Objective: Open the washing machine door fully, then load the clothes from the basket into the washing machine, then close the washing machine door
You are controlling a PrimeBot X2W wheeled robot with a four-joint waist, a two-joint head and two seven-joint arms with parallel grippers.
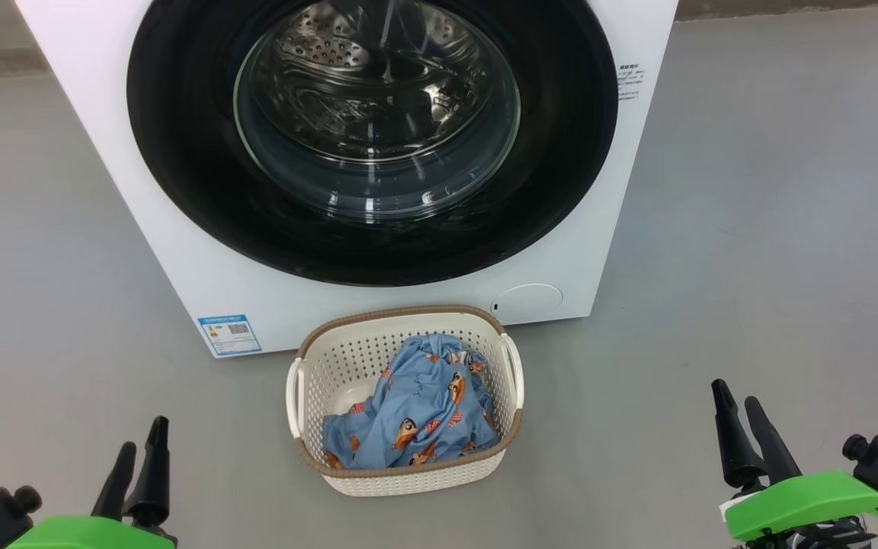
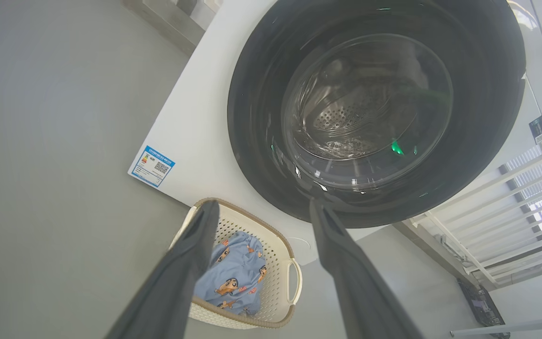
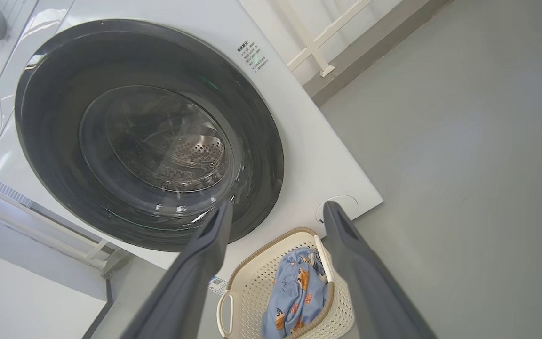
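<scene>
The washing machine door (image 1: 374, 137) is shut, far ahead and between the two hands, beyond the basket (image 1: 408, 476) of clothes (image 1: 416, 404). The left hand (image 1: 143, 435) and right hand (image 1: 735, 393) sit near, wide open and empty, about equally distant.

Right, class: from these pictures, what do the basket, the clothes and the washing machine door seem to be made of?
The basket: likely moulded plastic, cream, matte, perforated, with a brown woven-look rim. The clothes: soft printed fabric, crumpled into folds. The washing machine door: glossy black surround, probably plastic, around a clear bulging window, seemingly glass, catching reflections.
</scene>
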